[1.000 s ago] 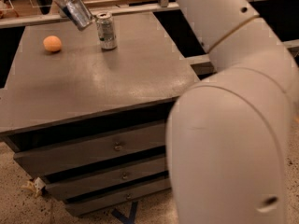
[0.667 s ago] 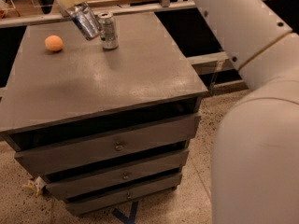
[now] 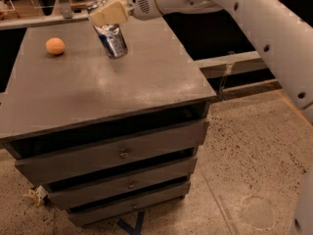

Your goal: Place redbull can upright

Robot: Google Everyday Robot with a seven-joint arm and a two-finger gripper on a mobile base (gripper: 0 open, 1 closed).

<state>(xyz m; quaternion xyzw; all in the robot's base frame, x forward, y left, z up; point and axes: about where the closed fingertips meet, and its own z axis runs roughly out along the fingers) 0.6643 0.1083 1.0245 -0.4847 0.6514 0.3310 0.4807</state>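
Observation:
The redbull can (image 3: 112, 41) is slim and shiny, with silver and blue patches. It is held in my gripper (image 3: 109, 14), which is shut on its upper part. The can is nearly upright, leaning slightly with its silver top (image 3: 96, 5) to the left. Its lower end is seen against the grey table top (image 3: 146, 77) near the back middle; I cannot tell whether it touches. The white arm (image 3: 234, 4) reaches in from the upper right.
An orange ball (image 3: 55, 46) lies on the table at the back left. The wider grey can seen earlier is hidden behind the held can. The table has drawers (image 3: 122, 153) in front. Speckled floor (image 3: 249, 155) lies to the right.
My gripper has moved right and a little lower with the redbull can. The can has turned from a steep tilt to nearly upright and now covers the other can.

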